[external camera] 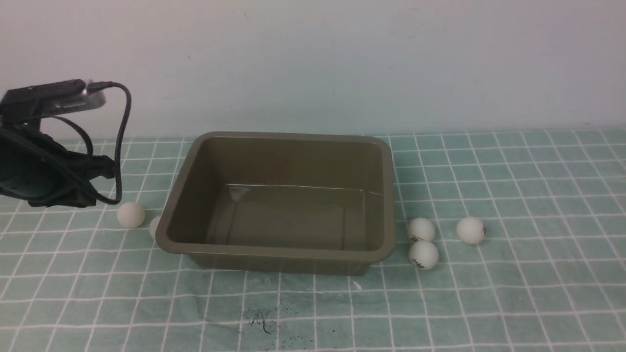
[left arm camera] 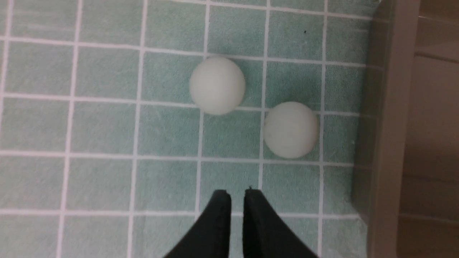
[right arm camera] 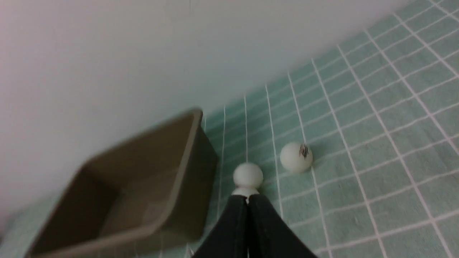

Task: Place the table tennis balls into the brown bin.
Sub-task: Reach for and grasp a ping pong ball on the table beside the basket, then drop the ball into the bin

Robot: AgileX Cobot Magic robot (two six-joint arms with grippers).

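Brown bin: the brown bin (external camera: pixel 274 252) sits mid-table on the green checked cloth (external camera: pixel 513 303). Its glossy bottom is bare and no ball lies inside.
Table tennis balls: all five table tennis balls (external camera: pixel 130 214) rest on the cloth outside the bin.
Left pair: one ball stands clear on the bin's left. The second ball (external camera: pixel 154 227) is just beside the bin's left wall, half hidden by the rim.
Right three: a near ball (external camera: pixel 423 254) and a ball behind it (external camera: pixel 421 230) sit close together by the bin's right wall. Whether they touch I cannot tell. The outer ball (external camera: pixel 470 230) lies a little farther right.
Left gripper: the left gripper (left arm camera: pixel 237 195) hovers above the left pair. Only a slit shows between its fingers, and it holds nothing.
Right gripper: the right gripper (right arm camera: pixel 247 201) is out of the front view. Its wrist view shows the fingers pressed together and empty, pointing toward the right three.
Progress: by my judgement nothing is done yet, and all five balls remain.
Next need: the left gripper probably has to spread its fingers before lowering over a ball.
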